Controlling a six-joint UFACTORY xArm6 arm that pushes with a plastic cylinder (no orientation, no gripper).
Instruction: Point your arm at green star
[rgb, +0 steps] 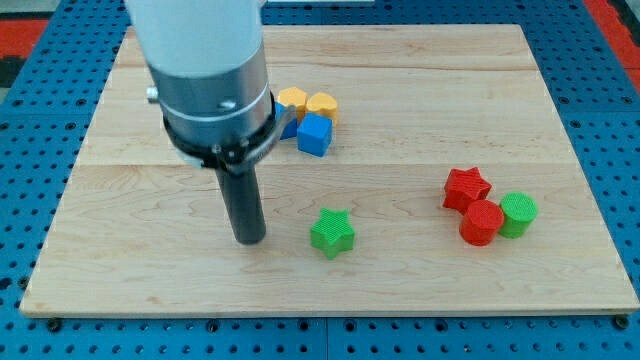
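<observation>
My tip (249, 240), a bare gripless tool holding nothing, stands near the green star (332, 232), left of it; pointing looks nearly done.

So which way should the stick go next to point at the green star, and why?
Probably a short slide toward the view's right. My tip rests on the wooden board just to the view's left of the green star, at about the same height in the view, with only a small bare gap and no other block between them.
</observation>
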